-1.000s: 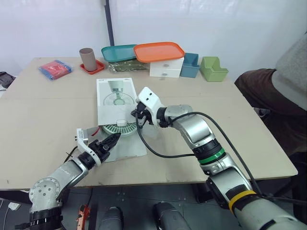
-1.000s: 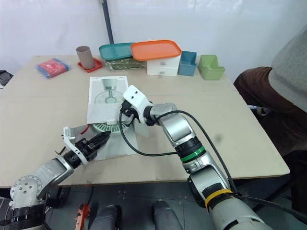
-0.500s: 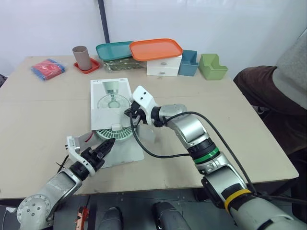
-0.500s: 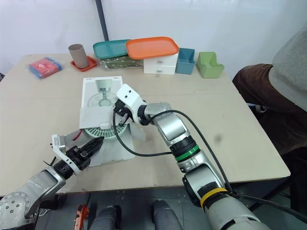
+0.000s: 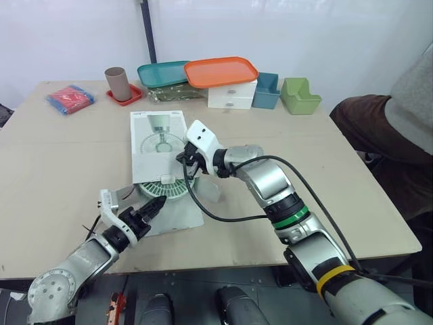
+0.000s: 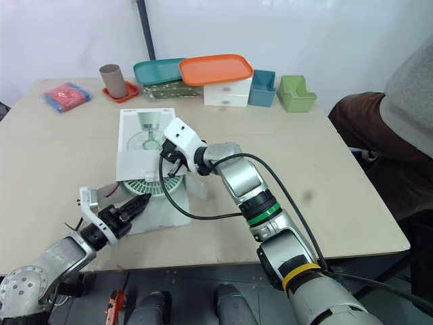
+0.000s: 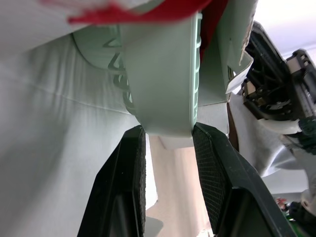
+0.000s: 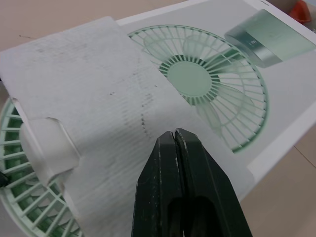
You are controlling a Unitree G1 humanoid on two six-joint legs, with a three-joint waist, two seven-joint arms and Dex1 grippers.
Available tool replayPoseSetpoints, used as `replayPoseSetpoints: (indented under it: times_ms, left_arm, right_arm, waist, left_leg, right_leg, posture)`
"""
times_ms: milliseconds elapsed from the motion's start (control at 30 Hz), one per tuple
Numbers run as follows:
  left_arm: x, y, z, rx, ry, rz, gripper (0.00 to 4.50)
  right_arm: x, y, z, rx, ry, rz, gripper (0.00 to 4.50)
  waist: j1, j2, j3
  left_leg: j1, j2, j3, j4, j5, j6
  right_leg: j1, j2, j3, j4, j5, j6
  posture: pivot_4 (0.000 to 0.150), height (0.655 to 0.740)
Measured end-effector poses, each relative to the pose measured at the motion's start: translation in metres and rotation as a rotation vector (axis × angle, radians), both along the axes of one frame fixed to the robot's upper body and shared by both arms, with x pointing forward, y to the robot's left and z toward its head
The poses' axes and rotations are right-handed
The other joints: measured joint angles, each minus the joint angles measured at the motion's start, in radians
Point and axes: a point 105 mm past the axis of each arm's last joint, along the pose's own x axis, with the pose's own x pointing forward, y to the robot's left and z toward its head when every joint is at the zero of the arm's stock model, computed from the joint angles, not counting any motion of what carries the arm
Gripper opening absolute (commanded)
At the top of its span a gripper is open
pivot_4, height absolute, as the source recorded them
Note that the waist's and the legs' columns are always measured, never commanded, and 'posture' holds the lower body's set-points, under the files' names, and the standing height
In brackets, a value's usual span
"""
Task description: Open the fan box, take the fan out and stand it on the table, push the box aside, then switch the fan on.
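Note:
The white fan box (image 5: 159,139) lies flat on the table with a fan picture on top. Its near flaps (image 5: 177,215) are open. The pale green fan (image 5: 162,187) sticks partly out of that near end, lying flat. My left gripper (image 5: 154,203) is at the fan's near rim, and the left wrist view shows its fingers (image 7: 129,163) closed on either side of the fan's rim (image 7: 165,98). My right gripper (image 8: 175,134) is shut, its tips resting on the box top just above the fan. A red strand (image 7: 148,12) lies beside the fan.
Along the back stand a brown cup (image 5: 116,74), a teal tray (image 5: 166,73), an orange tray (image 5: 223,71) on a white drawer unit (image 5: 233,97), a blue bin (image 5: 268,91) and a green bin (image 5: 301,97). A red packet (image 5: 70,98) lies far left. A person (image 5: 399,128) sits at the right.
The camera view has shifted a little. The left gripper stays on the fan's near rim and the right gripper stays pressed on the box top; no clear movement of the fan.

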Motion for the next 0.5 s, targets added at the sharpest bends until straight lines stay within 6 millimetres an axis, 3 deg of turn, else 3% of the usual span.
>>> replayPoseSetpoints:
  times_ms: [333, 500]
  left_arm:
    - [0.006, -0.004, -0.006, 0.044, -0.017, -0.028, 1.22]
    - [-0.001, 0.006, -0.007, 0.008, -0.019, 0.004, 1.22]
  right_arm:
    - [0.000, -0.001, -0.001, -0.007, 0.003, -0.004, 0.00]
    - [0.000, 0.000, 0.000, -0.006, 0.002, -0.001, 0.00]
  waist:
    - [0.000, -0.002, -0.005]
    - [-0.002, -0.002, -0.006]
  left_leg:
    - [0.004, -0.003, -0.002, 0.001, 0.000, 0.000]
    - [0.004, -0.002, -0.002, 0.000, 0.000, 0.000]
  right_leg:
    - [0.002, -0.003, 0.000, -0.002, 0.000, 0.000]
    - [0.001, -0.003, -0.001, -0.002, 0.000, 0.000]
  posture:
    - [0.150, 0.7400]
    - [0.150, 0.7400]
